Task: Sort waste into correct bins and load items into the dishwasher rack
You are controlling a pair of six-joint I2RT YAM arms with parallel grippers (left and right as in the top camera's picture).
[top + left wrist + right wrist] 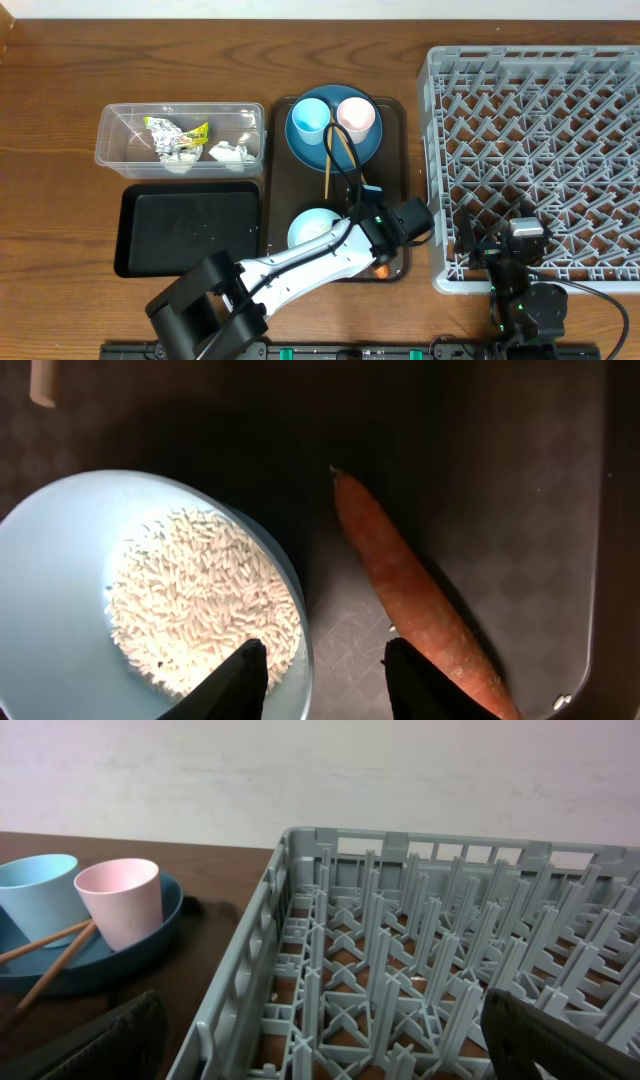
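- Left gripper (pixel 325 652) hangs low over the front right corner of the brown serving tray (pixel 480 480). Jaws part-way apart, clasping nothing; bare tray floor shows between them.
- Carrot (pixel 410 595) lies just outside the right-hand finger, slanting toward the tray's front right corner. Tapered, matte orange, faintly ridged skin. Judgement: the gripper sits off-line and needs to shift toward the carrot before closing.
- Bowl (pixel 50 590) is just beside the carrot, at the tray's front edge. Smooth pale plastic, round, holding a heap of loose white rice (pixel 200 600). The other finger overhangs its rim, so a careless close could nudge the bowl.
- Tray floor: dark, with a fine chequered grain and a raised lip.
- Clear tub (pixel 105 140) near the desk's (pixel 60 80) back left already holds the crinkled yellow-green wrapper (pixel 175 135) and crumpled tissue (pixel 228 152). Black tray (pixel 190 232) in front of it is shallow and bare.
- Blue plate (pixel 300 145) at the serving tray's back edge carries the blue cup (pixel 310 117), pink cup (pixel 356 115) and chopsticks (pixel 335 160); none is loaded yet.
- Right gripper (pixel 325 1040) waits at the rack's (pixel 240 970) front edge, jaws spread wide, holding nothing. Rack: grey plastic lattice of upright pegs, along the desk's right edge.
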